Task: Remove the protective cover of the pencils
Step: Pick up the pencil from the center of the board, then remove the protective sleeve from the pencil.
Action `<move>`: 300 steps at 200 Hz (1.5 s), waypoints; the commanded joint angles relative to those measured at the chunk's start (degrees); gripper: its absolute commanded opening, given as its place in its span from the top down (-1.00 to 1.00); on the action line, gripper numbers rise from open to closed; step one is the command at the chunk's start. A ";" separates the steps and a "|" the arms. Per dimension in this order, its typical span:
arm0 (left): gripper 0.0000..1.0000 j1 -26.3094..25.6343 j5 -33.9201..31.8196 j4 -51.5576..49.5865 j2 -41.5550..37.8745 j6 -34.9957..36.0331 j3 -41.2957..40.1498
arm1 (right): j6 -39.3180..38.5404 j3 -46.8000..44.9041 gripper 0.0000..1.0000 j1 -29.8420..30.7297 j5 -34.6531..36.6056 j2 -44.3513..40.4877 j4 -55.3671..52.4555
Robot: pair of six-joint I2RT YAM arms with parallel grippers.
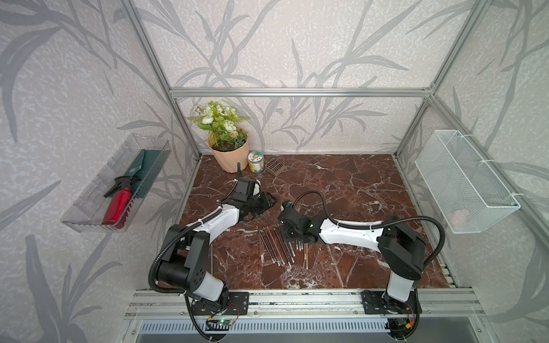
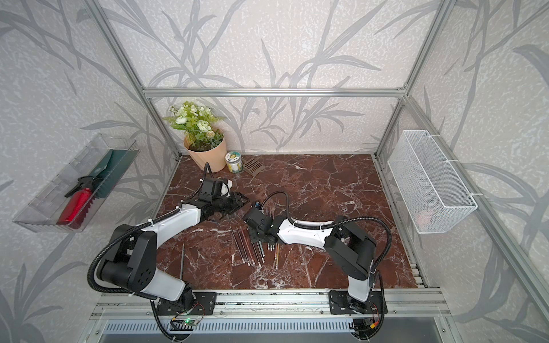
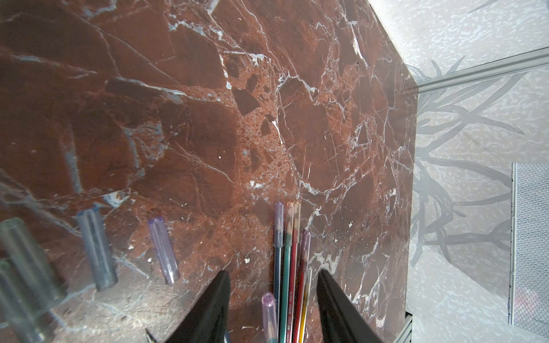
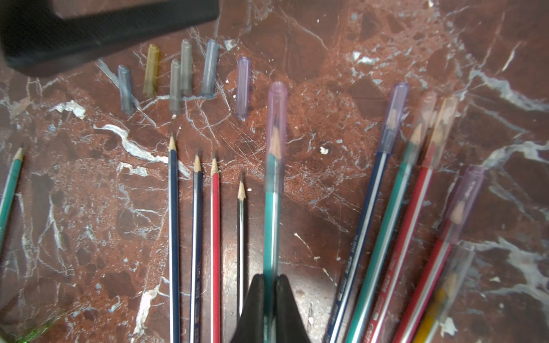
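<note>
Right tool (image 4: 271, 279) was clamped tight on the held pencil (image 4: 271, 208), a teal one. It gripped low on the shaft, so the covered end stuck out free ahead of it. The cap (image 4: 276, 118), clear pinkish plastic, sat fully over the point. Likely reason for this grip: one arm steadies the shaft while the other draws the cover off along the pencil's line.

Left tool (image 3: 273, 271) had its jaws apart with nothing gripped. In the left wrist view the pink cap showed low in the gap, touching neither side. It read as a line-up before closing on the cover, but that is only a judgement.

Loose caps (image 4: 186, 65): six lay in a rough row on the surface (image 1: 341, 190), just beyond the sharpened points and near the left tool. They were probably dropped there to stay clear of the work.

Bare pencils (image 4: 173, 222): four lay side by side, points exposed, just beside the held one. A stray teal pencil (image 4: 9, 190), also bare, lay well apart. That made six covers against five bare points seen, so one pencil may have been out of frame.

Capped pencils (image 4: 386, 234): five were fanned on the other side of the held one, covers on. Done lay to one side and undone to the other. By count, the task was about half through.

Risk noted: the thin shaft could pivot in the clamp if the cover were pulled off-line.
</note>
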 commanded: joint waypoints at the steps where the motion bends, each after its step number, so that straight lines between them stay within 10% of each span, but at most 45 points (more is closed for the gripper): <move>1: -0.07 -0.14 1.45 1.60 0.10 -0.81 -0.71 | -0.43 -0.05 1.00 -0.12 -0.03 -1.81 1.94; 300: 0.11 -1.90 6.24 5.97 2.81 -2.90 -1.00 | -4.01 0.43 1.00 -3.39 -3.13 -2.56 8.03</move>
